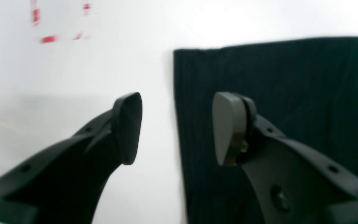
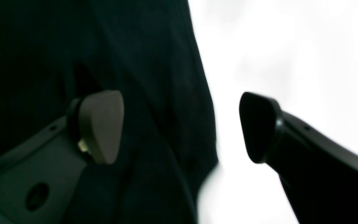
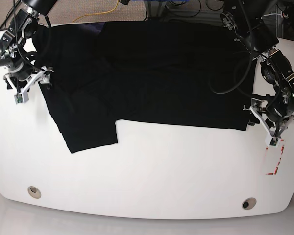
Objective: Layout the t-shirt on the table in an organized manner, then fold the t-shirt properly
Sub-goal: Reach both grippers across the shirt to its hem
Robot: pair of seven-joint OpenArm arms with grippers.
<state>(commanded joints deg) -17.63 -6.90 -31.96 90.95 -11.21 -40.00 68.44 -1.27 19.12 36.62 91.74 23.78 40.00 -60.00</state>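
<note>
Spreading is nearly done: t-shirt (image 3: 152,78) lies flat across the far counter (image 3: 152,171). My left tool (image 1: 177,127) and right tool (image 2: 182,126), both released, straddle opposite edges; folding needs grips there.

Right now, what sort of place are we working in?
Probably a robotics lab or test bench: a glossy white table with metal grommet holes and red tape marks, cables trailing behind it, and a black t-shirt spread out between two arms.
</note>
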